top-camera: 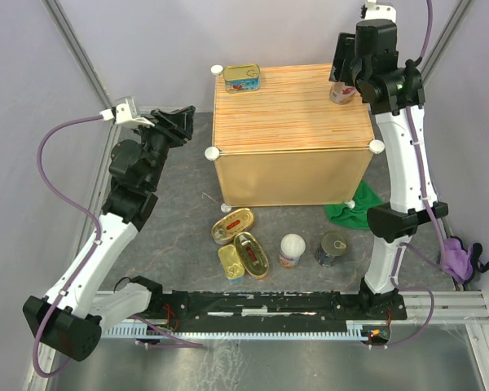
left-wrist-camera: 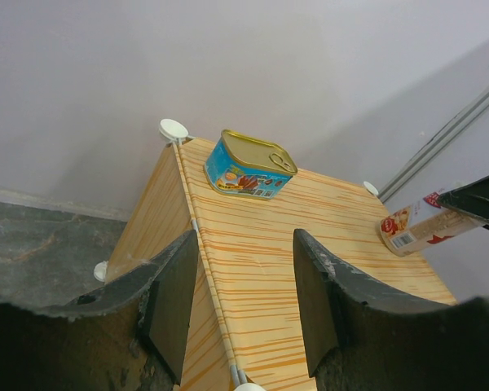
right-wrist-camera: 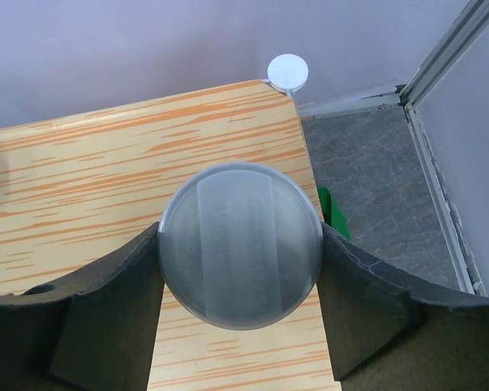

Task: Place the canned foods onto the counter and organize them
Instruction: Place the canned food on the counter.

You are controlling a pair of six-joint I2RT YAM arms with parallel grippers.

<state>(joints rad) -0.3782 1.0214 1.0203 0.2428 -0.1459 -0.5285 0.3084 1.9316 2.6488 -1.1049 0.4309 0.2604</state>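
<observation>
One tin (top-camera: 241,78) is on the surface (top-camera: 285,122), my right hand (right-wrist-camera: 240,252) grips a white-lidded can (top-camera: 342,94), left hand (left-wrist-camera: 243,301) open, five tins (top-camera: 251,254) to go.

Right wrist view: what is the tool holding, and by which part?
The right tool clamps the white-lidded can across its opposite sides, near the lid. The left tool is open and holds nothing.

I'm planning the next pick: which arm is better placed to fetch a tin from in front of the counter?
Left, probably: the left gripper is open and empty, while the right gripper grips a white-lidded can over the counter.
</observation>
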